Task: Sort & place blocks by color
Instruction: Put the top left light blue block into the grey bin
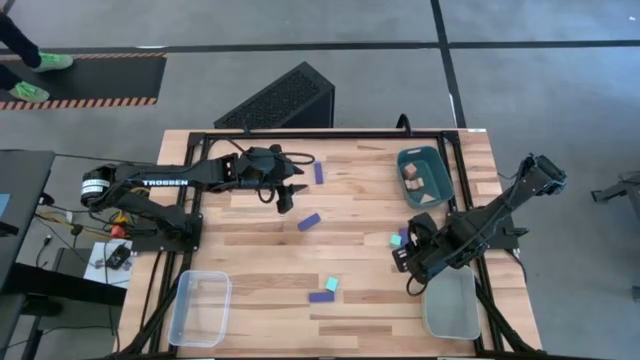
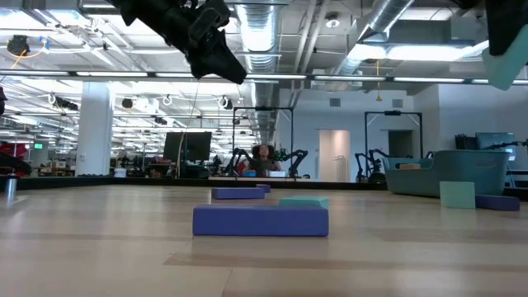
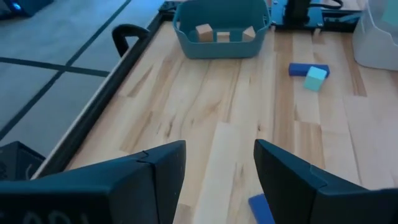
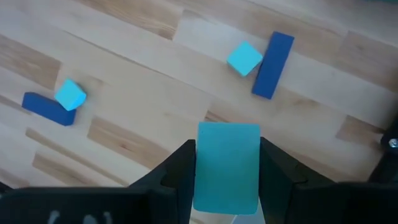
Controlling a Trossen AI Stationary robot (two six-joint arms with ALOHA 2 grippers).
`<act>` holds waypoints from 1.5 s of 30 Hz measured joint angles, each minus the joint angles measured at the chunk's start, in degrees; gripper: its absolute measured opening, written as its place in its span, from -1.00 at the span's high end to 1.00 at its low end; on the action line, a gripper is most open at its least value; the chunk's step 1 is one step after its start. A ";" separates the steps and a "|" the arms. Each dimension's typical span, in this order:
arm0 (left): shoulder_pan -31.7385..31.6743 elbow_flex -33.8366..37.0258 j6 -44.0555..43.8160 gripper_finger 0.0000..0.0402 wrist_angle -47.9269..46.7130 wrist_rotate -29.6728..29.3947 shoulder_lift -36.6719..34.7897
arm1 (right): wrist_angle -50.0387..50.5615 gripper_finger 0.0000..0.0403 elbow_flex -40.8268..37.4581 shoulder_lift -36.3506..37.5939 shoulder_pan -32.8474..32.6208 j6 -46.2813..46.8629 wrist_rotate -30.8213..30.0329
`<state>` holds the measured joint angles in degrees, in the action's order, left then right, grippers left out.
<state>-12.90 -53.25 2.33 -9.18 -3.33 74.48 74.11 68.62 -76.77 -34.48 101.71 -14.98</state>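
I see the right gripper (image 4: pixel 227 168) clamped on a light teal block (image 4: pixel 227 165), held above the table (image 1: pixel 260 290) near its right side, between the dark teal bin (image 1: pixel 404 170) and the right clear tray (image 1: pixel 452 310). Nothing sits directly between it and that tray. The left gripper (image 3: pixel 217 168) hangs over the far-left part of the table, fingers apart with nothing between them; a dark blue bar (image 3: pixel 261 208) lies just below it.

On the table I count four dark blue bars: one far (image 1: pixel 319 172), one mid (image 1: pixel 308 221), one near (image 1: pixel 321 296) touching a teal cube (image 1: pixel 331 284), and one (image 4: pixel 272 65) beside a teal cube (image 4: pixel 244 58) by the right arm. That makes three teal pieces with the held one. Three natural-wood pieces (image 3: pixel 222 34) sit in the bin. The left clear tray (image 1: pixel 200 310) is at the near-left corner.
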 joint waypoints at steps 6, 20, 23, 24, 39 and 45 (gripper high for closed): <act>-1.98 -1.64 0.00 0.10 -0.63 2.17 0.00 | 0.53 0.29 0.00 0.02 0.00 0.00 0.13; -3.11 -2.32 0.04 0.10 -1.84 3.02 0.00 | 2.02 0.27 0.00 0.00 -0.02 -0.15 3.17; -3.11 -2.32 0.11 0.10 -1.87 3.02 0.00 | 2.23 0.29 0.00 0.01 0.00 -0.17 3.17; -3.11 -2.32 0.13 0.10 -1.87 3.02 0.00 | 2.23 0.29 0.00 0.01 0.00 -0.17 3.17; -4.99 -2.32 -2.25 0.10 -3.07 3.40 0.00 | 2.23 0.29 -0.03 -0.02 -4.69 4.24 4.68; -5.20 -2.32 -2.40 0.10 -3.38 4.63 0.00 | 2.13 0.29 -0.04 -0.03 -8.28 10.34 4.70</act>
<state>-18.11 -55.57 -0.08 -12.56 1.30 74.48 76.24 68.58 -76.80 -42.76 112.05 -10.28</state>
